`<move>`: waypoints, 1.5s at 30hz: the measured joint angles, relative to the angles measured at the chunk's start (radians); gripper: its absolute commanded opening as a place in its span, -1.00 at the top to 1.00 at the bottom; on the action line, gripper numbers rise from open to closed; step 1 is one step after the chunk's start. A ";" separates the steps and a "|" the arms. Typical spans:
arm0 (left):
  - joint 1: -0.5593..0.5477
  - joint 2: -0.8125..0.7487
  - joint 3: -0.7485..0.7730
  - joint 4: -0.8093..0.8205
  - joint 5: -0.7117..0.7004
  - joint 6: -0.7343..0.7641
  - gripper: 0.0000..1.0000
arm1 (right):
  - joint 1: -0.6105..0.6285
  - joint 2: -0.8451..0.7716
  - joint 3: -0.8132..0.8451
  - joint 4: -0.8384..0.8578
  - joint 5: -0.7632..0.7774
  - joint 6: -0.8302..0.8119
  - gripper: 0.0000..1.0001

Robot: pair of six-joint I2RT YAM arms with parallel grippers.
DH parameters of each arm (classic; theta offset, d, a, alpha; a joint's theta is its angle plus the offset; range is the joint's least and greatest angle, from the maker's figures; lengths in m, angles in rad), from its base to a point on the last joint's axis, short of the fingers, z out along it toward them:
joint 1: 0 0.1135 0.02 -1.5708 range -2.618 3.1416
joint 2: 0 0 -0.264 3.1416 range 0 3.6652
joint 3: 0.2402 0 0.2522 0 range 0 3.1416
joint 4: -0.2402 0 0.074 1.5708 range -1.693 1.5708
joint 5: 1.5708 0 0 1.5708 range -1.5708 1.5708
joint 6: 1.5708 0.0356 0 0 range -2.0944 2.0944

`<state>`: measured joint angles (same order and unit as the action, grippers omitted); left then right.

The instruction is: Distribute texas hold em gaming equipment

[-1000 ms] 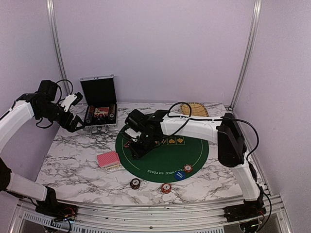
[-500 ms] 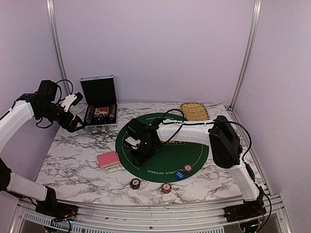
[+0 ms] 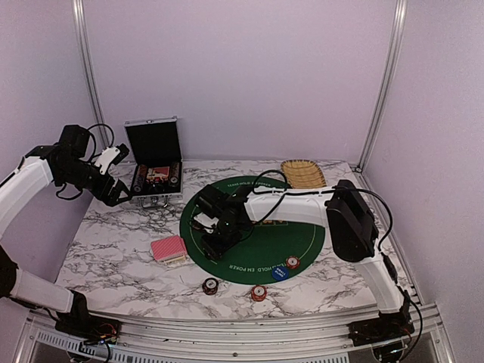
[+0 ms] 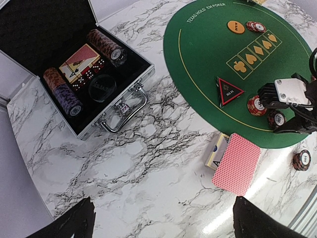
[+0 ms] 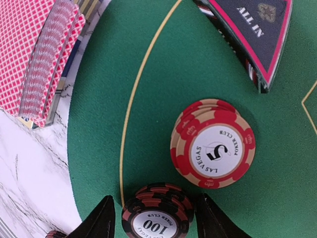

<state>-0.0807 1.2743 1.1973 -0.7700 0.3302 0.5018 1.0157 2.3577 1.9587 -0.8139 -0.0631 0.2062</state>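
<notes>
Dark 100 chip stack [image 5: 157, 218] sat inside the spread right gripper [image 5: 154, 198]; an off-centre close could topple or scatter it.

From overhead the light is soft, even and faintly lilac, and it throws only weak shadows on the green mat [image 3: 295, 234] under my right arm. My left wrist view bows at the edges. Glare washes out the marble table [image 4: 277, 168] beside the card deck [image 4: 237, 163], the case lining [image 4: 39, 29] sinks to black, and my left fingers [image 4: 67, 223] are dark blurs. My right wrist view is bright and crisp: the lettering on the red chip stack [image 5: 213, 148] is sharp, while my right fingers [image 5: 99, 223] sit in shadow.
</notes>
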 measured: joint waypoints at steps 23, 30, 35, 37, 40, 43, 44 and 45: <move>0.000 0.000 0.000 -0.002 0.000 0.000 -0.98 | 0.171 -0.252 -0.186 -0.025 -0.016 0.003 -0.43; 0.000 -0.001 0.000 -0.008 -0.002 0.001 -0.98 | 0.200 -0.222 -0.217 -0.025 -0.052 0.006 -0.46; 0.000 -0.005 0.000 -0.015 -0.003 0.001 -0.98 | 0.198 -0.206 -0.217 -0.025 -0.058 0.005 -0.46; 0.000 -0.007 0.000 -0.016 -0.003 0.001 -0.98 | 0.198 -0.201 -0.217 -0.024 -0.060 0.005 -0.46; 0.000 -0.007 0.000 -0.017 -0.003 0.001 -0.98 | 0.198 -0.193 -0.217 -0.024 -0.060 0.003 -0.44; 0.000 -0.007 0.001 -0.018 -0.002 0.001 -0.98 | 0.198 -0.183 -0.217 -0.024 -0.060 0.002 -0.40; 0.000 -0.007 0.002 -0.018 -0.002 0.001 -0.98 | 0.198 -0.179 -0.217 -0.024 -0.060 0.002 -0.39; 0.000 -0.007 0.002 -0.020 -0.002 0.002 -0.98 | 0.198 -0.174 -0.217 -0.024 -0.060 0.002 -0.38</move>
<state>-0.0807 1.2671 1.1995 -0.7898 0.3279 0.5034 1.2133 2.1834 1.7420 -0.8375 -0.1230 0.2081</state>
